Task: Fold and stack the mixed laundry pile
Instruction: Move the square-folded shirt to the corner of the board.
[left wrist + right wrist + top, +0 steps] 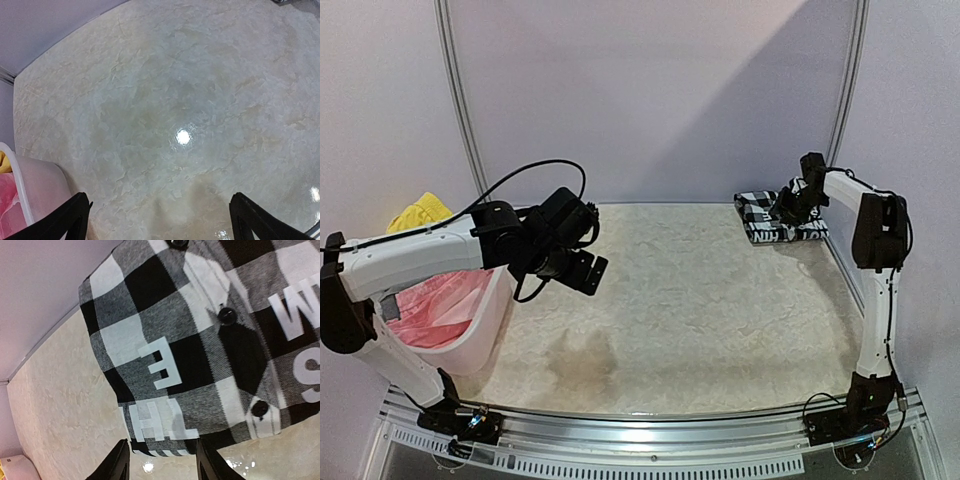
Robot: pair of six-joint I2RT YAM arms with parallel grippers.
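Observation:
A folded black-and-white checked shirt [758, 216] with white lettering lies flat at the table's far right corner. My right gripper [786, 208] hovers over it. In the right wrist view the shirt [200, 340] fills the upper right of the frame, and my right gripper [162, 460] stands open at its near edge, bare table showing between the fingertips. A pink garment [435, 305] and a yellow one [418, 212] sit in the white basket [488, 318] at the left. My left gripper [582, 270] hangs wide open beside the basket, above bare table [160, 220], holding nothing.
The basket's rim [20, 190] shows at the lower left of the left wrist view, with pink cloth [7, 215] inside. Back and side walls enclose the marbled tabletop [700, 300]. A metal rail runs along the near edge [640, 425].

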